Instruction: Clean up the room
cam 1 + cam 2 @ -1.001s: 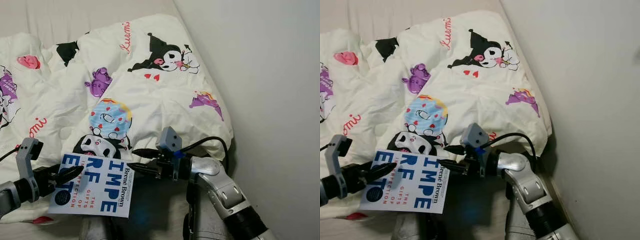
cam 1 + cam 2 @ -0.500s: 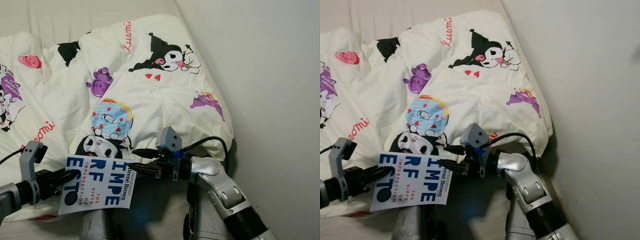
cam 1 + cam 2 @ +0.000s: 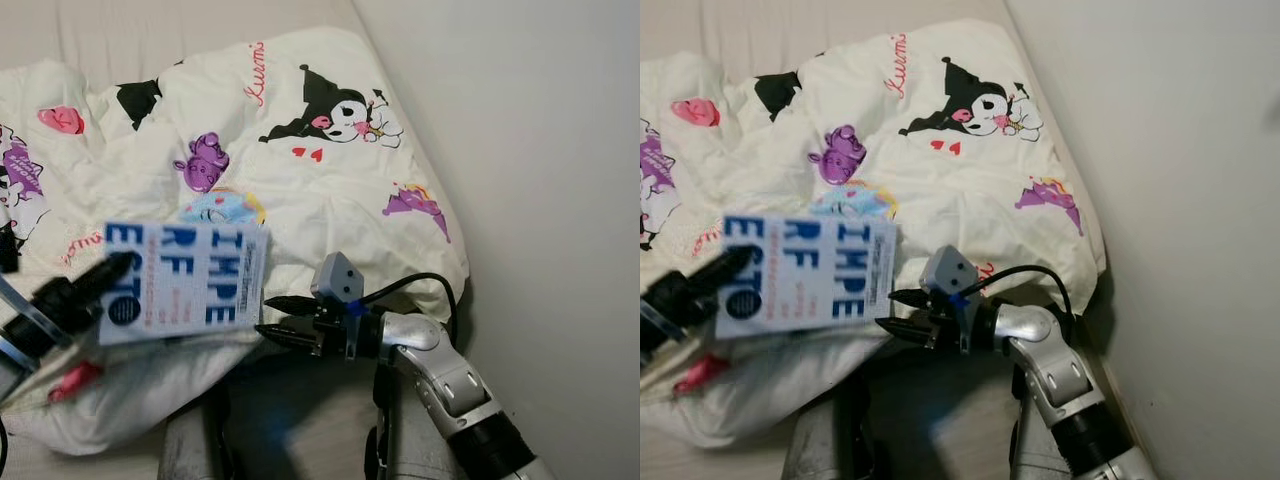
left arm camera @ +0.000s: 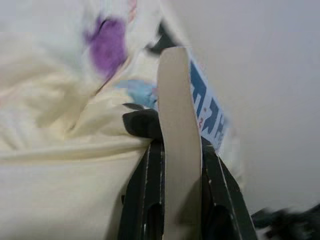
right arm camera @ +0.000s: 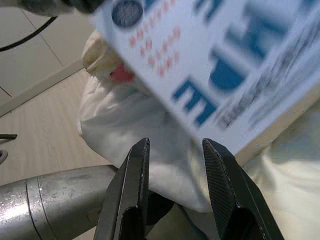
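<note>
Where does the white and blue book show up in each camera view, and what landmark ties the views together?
Left eye view: book at left, clamped by the left gripper.
Right eye view: book at left.
Left wrist view: book edge-on between the fingers.
Right wrist view: book above the right gripper.
Shared landmark: the cartoon-print duvet.

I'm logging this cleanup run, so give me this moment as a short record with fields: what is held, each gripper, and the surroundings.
held: book, white cover with blue letters
left gripper: fingers shut on the book's edge, holding it above the duvet
right gripper: fingers open, holding nothing, just right of the book
duvet: cream with cartoon prints, rumpled on the bed
wall: plain, along the bed's right side
</note>
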You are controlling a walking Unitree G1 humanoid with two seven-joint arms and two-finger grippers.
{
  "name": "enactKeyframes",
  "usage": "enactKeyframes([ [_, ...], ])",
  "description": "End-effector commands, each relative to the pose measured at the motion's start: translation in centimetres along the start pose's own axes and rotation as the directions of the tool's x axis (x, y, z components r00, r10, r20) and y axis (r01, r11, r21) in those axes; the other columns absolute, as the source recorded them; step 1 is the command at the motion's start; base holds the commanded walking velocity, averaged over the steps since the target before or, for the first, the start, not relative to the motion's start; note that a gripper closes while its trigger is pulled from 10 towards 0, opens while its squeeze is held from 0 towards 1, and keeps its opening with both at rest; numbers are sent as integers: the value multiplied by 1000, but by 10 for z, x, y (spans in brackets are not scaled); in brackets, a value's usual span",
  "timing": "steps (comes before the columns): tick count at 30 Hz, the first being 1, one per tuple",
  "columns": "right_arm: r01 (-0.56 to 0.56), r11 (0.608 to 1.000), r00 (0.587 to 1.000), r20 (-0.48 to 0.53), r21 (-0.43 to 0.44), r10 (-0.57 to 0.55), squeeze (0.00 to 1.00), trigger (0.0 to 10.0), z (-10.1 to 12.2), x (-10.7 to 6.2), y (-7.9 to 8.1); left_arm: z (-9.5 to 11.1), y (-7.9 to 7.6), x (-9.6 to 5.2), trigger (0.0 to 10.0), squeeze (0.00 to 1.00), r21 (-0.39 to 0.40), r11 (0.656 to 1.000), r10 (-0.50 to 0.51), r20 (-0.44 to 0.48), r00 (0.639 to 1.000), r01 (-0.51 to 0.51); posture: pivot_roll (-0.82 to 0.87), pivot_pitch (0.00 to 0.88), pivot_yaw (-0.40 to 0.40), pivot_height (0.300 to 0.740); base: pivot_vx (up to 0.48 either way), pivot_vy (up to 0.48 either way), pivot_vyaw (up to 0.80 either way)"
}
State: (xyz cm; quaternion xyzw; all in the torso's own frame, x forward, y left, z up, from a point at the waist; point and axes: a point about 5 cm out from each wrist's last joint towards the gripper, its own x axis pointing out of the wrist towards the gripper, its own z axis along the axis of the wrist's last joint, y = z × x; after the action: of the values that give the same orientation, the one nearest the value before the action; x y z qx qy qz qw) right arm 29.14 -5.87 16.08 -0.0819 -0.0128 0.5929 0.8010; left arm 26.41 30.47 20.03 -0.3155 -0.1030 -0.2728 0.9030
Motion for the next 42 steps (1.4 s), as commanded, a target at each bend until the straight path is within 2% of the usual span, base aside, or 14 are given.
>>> enactKeyframes([
  [1,-27,1000,1000,-5,-7,27,0,10000,-2,2,6,7,-7,-1,0,0,-31,998,-59,66,996,61,36,385,-43,546,0,0,0],
  [7,-33,999,999,-10,-14,33,0,10000,-3,2,7,15,-3,-1,0,0,-9,999,-36,106,994,37,38,387,-44,546,0,0,0],
  [8,-34,999,999,-12,-16,33,0,10000,-3,2,7,13,6,-1,3176,0,47,997,56,91,994,-60,39,388,-44,546,0,0,0],
  [9,-34,999,999,-14,-16,34,0,10000,-4,3,7,11,14,-2,10000,427,73,986,144,86,986,-151,40,389,-44,546,0,0,0],
  [11,-34,999,999,-14,-16,34,0,10000,-4,3,7,11,14,-2,10000,427,73,986,144,86,986,-151,40,389,-44,546,0,0,0],
  [12,-34,999,999,-16,-17,34,0,10000,-4,3,7,9,21,-4,10000,1000,83,972,210,92,973,-218,37,389,-43,546,0,0,0],
  [20,-36,999,999,-27,-19,35,0,10000,-6,2,7,10,17,-10,10000,1000,-3,980,199,88,976,-199,38,391,-42,546,0,0,0],
  [21,-36,999,999,-28,-20,35,0,10000,-6,2,7,11,6,-9,10000,0,-45,993,113,85,990,-109,38,390,-40,546,0,0,0],
  [26,-35,999,999,-26,-23,34,0,10000,-5,2,7,18,-18,-2,10000,0,-99,994,-43,127,991,56,36,392,-41,546,0,0,0],
  [30,-35,999,999,-26,-22,34,0,10000,-5,2,6,16,6,13,10000,0,85,969,223,100,970,-232,38,392,-44,546,0,0,0],
  [35,-34,999,999,-27,-22,34,0,10000,-6,2,6,6,22,17,10000,0,206,922,332,19,943,-329,37,393,-45,546,0,0,0],
  [36,-33,999,999,-28,-20,32,0,10000,-6,2,6,1,28,20,10000,1000,238,909,358,-24,933,-342,38,394,-46,546,0,0,0],
  [38,-29,999,999,-26,-19,29,0,10000,-6,3,6,-15,40,22,10000,1000,315,880,416,-154,896,-355,35,397,-39,546,0,0,0],
  [42,-24,1000,999,-22,-19,23,0,10000,-6,3,6,-25,46,20,10000,1000,334,870,444,-212,870,-363,35,400,-34,546,0,0,0],
])
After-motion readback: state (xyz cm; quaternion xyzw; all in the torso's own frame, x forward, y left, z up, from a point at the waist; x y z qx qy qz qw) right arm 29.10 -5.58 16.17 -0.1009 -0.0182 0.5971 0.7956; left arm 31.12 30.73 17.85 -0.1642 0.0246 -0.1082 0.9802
